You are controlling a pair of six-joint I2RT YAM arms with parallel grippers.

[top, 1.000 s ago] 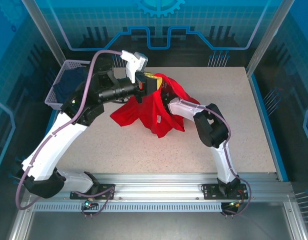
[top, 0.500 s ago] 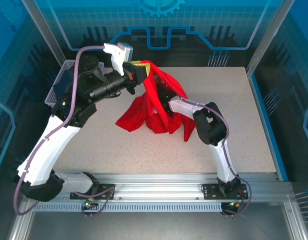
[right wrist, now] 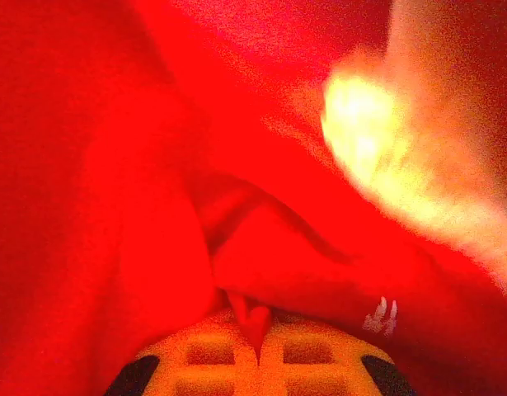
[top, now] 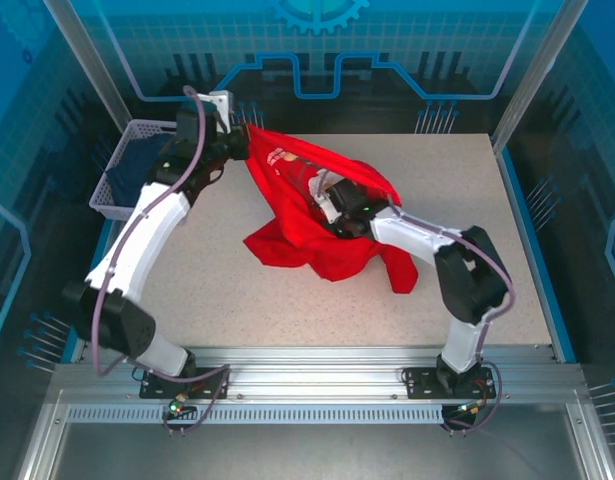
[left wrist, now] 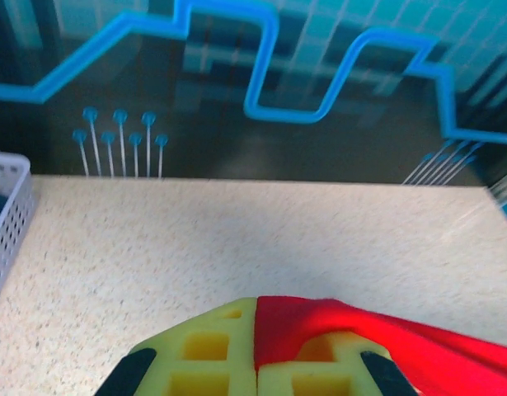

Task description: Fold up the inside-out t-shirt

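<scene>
Left end effector (left wrist: pixel 255 334), right end effector (right wrist: pixel 260 342) clenched (arms outstretched)

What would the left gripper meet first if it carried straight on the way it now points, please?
Past the red t-shirt pinched in its shut jaws, the left gripper faces bare tabletop, so it would probably touch that first; if it travels level, the patterned back wall instead. Depth is unclear.

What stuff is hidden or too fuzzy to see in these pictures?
1. Right wrist view: the t-shirt is so close it blurs red; which part the right gripper pinches is unclear.
2. Top view: t-shirt folds cover that gripper's tip.
3. Left wrist view: the left edge cuts off the basket; the t-shirt in the left gripper runs off the bottom right.
</scene>
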